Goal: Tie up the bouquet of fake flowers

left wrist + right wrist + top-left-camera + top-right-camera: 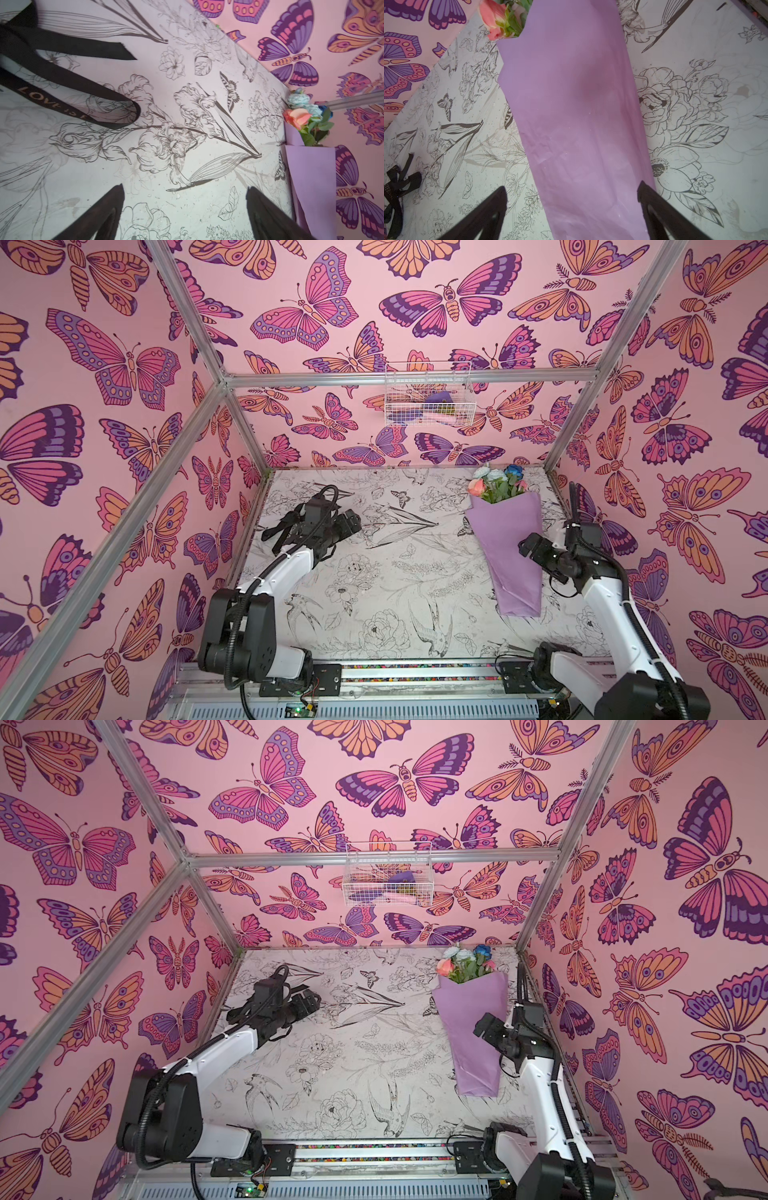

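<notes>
The bouquet of fake flowers (509, 547) (473, 1027) lies at the table's right, wrapped in lilac paper, with its peach, pale blue and deep blue blooms toward the back wall. My right gripper (530, 549) (572, 185) hovers open over the lower half of the wrap (571, 104), its fingers apart on either side of the paper. A black ribbon (274, 535) (72, 83) with gold lettering lies in loops at the table's left. My left gripper (351, 526) (185, 187) stands open just right of the ribbon, over bare table, holding nothing.
A white wire basket (428, 396) with purple and pink items hangs on the back wall. Butterfly-papered walls and aluminium frame posts (575, 406) close in the table (395, 572) on three sides. The bouquet lies near the right wall.
</notes>
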Action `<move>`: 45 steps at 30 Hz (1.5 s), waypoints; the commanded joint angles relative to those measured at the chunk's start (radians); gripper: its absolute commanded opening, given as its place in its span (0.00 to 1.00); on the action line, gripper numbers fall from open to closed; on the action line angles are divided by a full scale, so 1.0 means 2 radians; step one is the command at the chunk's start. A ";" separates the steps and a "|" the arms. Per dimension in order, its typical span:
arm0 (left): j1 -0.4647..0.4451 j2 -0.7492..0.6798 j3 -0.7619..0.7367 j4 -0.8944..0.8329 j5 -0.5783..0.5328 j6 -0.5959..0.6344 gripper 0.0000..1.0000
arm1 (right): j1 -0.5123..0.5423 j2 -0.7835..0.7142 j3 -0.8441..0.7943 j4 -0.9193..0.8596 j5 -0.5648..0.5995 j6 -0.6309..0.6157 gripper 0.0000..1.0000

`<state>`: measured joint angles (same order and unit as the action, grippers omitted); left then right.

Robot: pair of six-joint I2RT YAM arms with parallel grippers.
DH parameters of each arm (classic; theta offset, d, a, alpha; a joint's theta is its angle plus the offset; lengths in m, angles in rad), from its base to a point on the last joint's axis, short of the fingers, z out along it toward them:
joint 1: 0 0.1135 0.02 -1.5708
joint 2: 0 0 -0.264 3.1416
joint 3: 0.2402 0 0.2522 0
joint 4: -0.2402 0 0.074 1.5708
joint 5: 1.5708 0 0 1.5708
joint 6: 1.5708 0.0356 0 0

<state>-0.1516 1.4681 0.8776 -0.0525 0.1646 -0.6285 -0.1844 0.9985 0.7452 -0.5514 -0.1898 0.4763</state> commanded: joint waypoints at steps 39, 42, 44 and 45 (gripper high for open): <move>-0.085 0.284 0.282 -0.268 0.039 0.231 0.00 | 0.009 -0.030 0.010 0.029 -0.015 0.051 0.99; -0.145 0.260 0.261 -0.255 0.089 0.219 0.00 | 0.018 -0.031 0.023 0.006 0.005 0.045 0.99; -0.188 0.244 0.245 -0.241 0.124 0.205 0.00 | 0.029 -0.031 0.028 -0.002 0.015 0.045 0.99; -0.211 0.236 0.237 -0.229 0.145 0.197 0.00 | 0.037 -0.030 0.030 -0.005 0.022 0.046 0.99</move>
<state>-0.4835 2.0102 1.3918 -0.5411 0.2966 -0.1974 -0.1383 0.9424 0.7620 -0.5129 -0.1940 0.5762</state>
